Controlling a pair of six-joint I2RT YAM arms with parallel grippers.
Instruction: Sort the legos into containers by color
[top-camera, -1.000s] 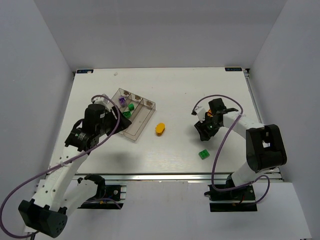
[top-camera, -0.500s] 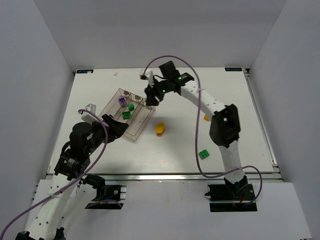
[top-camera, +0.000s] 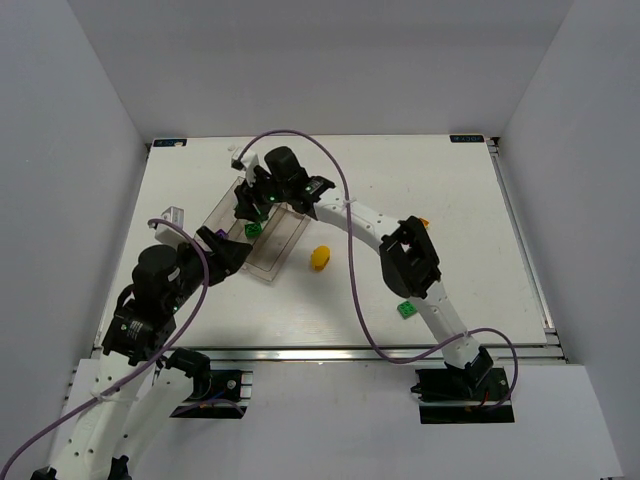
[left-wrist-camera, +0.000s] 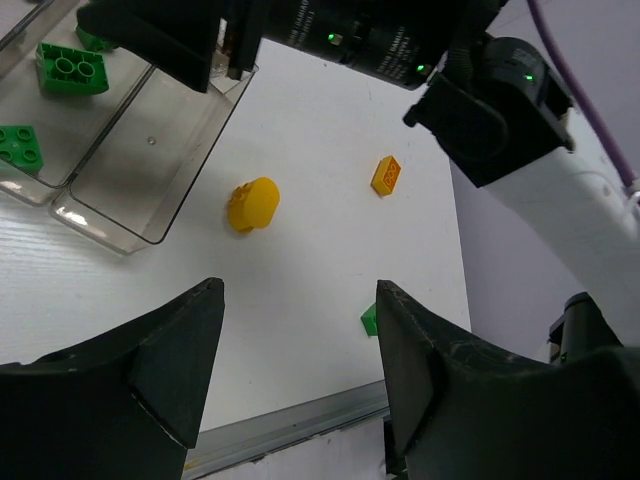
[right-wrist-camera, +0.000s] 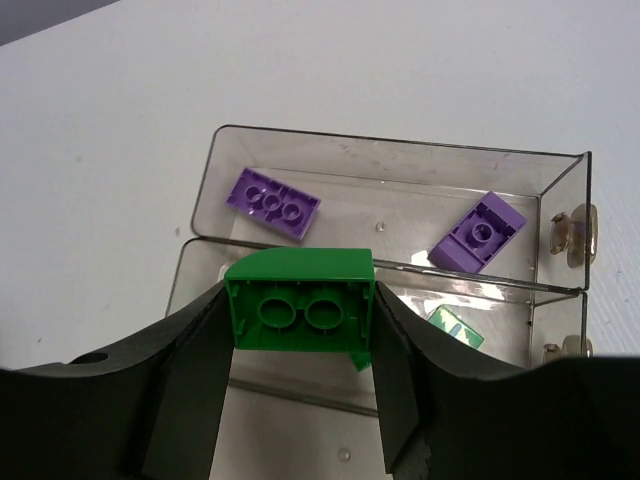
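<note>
My right gripper (right-wrist-camera: 300, 345) is shut on a green lego (right-wrist-camera: 300, 312), held underside up above the middle compartment of the clear tray (right-wrist-camera: 400, 150). Two purple legos (right-wrist-camera: 272, 202) (right-wrist-camera: 478, 231) lie in the far compartment. Another green lego (right-wrist-camera: 455, 328) lies below the held one. In the top view the right gripper (top-camera: 250, 203) is over the tray (top-camera: 278, 250). My left gripper (left-wrist-camera: 300, 370) is open and empty, near the tray's front corner (top-camera: 228, 252). A yellow oval lego (top-camera: 319, 258), an orange lego (left-wrist-camera: 387, 174) and a green lego (top-camera: 407, 309) lie on the table.
The right arm (top-camera: 350, 215) stretches across the table's middle from its base. The left wrist view shows three green legos (left-wrist-camera: 72, 68) (left-wrist-camera: 20, 145) in the tray (left-wrist-camera: 150, 170) and the table's metal front edge (left-wrist-camera: 290, 425).
The right arm has swung from the right side of the table over to the tray with the green lego. The left arm has risen a little by the tray.
</note>
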